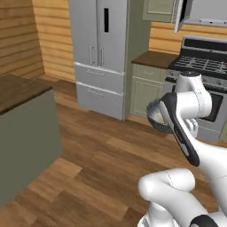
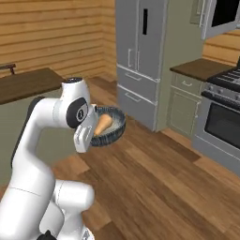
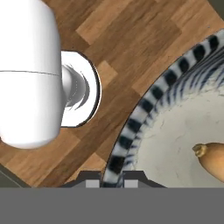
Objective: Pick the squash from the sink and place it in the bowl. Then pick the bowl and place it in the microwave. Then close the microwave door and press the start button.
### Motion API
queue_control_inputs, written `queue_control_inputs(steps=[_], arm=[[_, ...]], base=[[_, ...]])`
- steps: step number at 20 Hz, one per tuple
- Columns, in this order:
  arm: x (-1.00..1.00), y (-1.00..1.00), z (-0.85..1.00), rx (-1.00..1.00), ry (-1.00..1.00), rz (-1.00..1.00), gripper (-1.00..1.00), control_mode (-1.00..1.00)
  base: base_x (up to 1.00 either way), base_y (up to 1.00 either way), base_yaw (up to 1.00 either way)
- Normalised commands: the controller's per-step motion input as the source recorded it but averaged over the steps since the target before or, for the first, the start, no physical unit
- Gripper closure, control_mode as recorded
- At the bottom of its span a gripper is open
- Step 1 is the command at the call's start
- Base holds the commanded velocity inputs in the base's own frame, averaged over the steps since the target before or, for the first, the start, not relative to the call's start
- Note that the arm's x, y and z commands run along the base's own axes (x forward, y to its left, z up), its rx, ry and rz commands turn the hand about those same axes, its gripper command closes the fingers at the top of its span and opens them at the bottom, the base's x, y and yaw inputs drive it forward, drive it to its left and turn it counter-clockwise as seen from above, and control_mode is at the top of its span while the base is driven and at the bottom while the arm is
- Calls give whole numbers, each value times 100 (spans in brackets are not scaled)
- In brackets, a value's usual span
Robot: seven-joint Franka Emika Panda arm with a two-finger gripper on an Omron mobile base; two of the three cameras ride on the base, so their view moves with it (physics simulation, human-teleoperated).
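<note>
1. The bowl (image 3: 131,144) is held by its rim in the narrowly closed gripper (image 3: 114,183); it is carried above the wooden floor (image 2: 154,187).
2. The squash (image 2: 102,124) is seen lying inside the bowl.
3. The microwave (image 2: 220,16) is mounted above the stove (image 2: 220,117); its door (image 1: 179,15) is open.

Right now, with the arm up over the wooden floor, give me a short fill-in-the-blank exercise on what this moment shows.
1. The squash lies inside the ____.
2. The gripper is shut on the bowl's ____.
3. Below the carried bowl is a floor of ____.
4. The microwave door stands ____.

Missing words: bowl; rim; wood; open
</note>
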Motion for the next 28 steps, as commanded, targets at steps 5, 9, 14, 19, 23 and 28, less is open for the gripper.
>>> queue_control_inputs(steps=[5,9,14,19,23,28], arm=[[0,0,0,0,0,0,100,100],[0,0,0,0,0,0,100,100],[0,0,0,0,0,0,100,100],[0,0,0,0,0,0,100,100],[0,0,0,0,0,0,100,100],[0,0,0,0,0,0,100,100]], base=[[87,-54,-48],[100,-47,-20],[100,-28,-16],[100,-15,-21],[100,-2,-22],[100,0,-25]])
